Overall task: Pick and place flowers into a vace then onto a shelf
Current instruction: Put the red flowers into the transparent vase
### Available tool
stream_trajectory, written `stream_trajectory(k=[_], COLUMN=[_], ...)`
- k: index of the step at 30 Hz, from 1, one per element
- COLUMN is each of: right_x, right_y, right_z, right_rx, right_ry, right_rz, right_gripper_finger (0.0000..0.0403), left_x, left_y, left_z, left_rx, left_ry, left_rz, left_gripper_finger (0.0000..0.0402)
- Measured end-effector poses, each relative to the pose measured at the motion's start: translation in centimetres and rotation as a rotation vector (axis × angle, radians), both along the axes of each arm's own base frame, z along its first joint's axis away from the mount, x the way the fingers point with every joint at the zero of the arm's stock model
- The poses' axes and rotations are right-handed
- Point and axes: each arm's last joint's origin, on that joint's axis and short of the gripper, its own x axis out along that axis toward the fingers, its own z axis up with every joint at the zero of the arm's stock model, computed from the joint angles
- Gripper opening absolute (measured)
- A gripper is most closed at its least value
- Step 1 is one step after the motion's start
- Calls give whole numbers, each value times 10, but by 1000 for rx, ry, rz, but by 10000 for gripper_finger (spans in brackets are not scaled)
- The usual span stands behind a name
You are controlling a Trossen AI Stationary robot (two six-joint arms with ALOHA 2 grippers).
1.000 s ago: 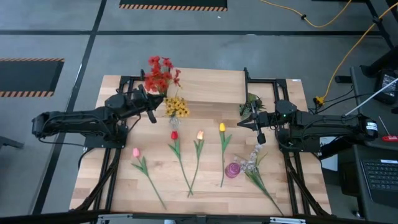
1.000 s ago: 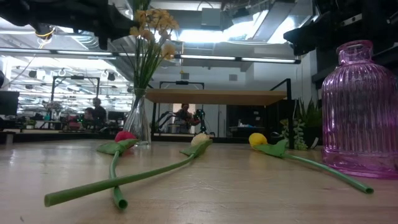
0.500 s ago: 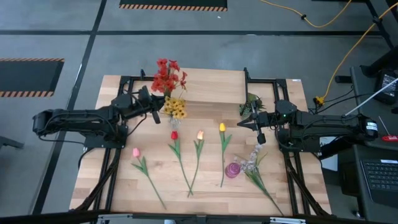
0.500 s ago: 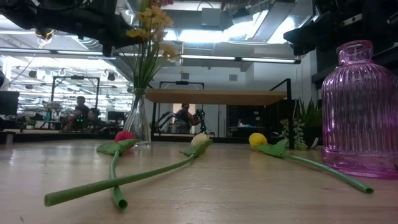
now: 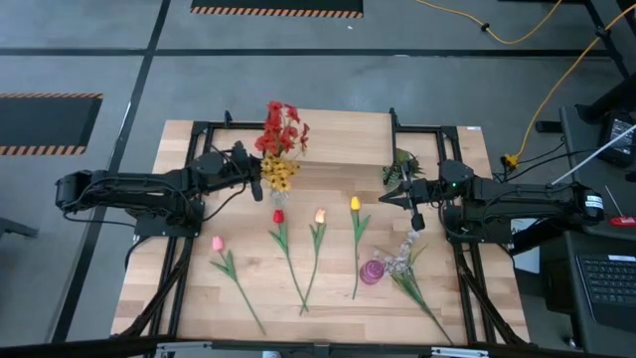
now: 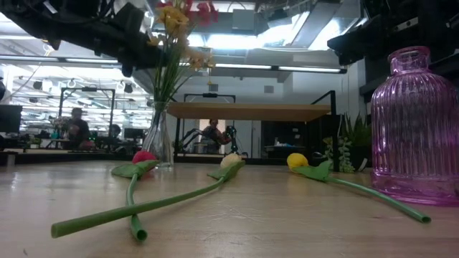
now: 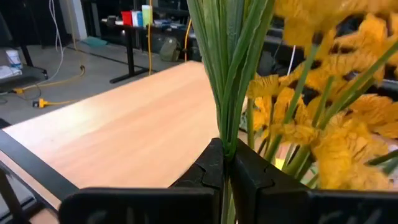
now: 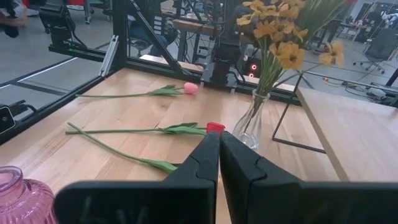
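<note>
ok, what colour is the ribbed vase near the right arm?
Translucent pink-purple ribbed vase; clearest in the low view.

Robotics lab: open hall, workstations (people seated), taped floor.

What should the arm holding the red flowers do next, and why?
Probably lower the red spray down into the clear vase. The left gripper is shut on its stems right beside the yellow flowers already standing there, so only the descent seems left.
</note>
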Motion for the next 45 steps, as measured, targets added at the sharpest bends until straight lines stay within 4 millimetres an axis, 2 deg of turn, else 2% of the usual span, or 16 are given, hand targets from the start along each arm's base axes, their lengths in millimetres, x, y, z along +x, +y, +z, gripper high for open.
stream_trajectory(k=[19,36,45], right_x=[0,0,0], right_y=[0,0,0], right_z=[-1,-1,-1], right_rx=[1,2,2], right_ry=[7,7,7], right_rz=[0,0,0], right_gripper_finger=[18,18,18], left_x=[0,-13,-25], left_y=[-2,-5,-8], left_z=[-8,5,3], left_rx=[-1,90,49], left_ry=[97,62,107], left_rz=[-76,-78,-78], left_gripper_finger=[11,118,136])
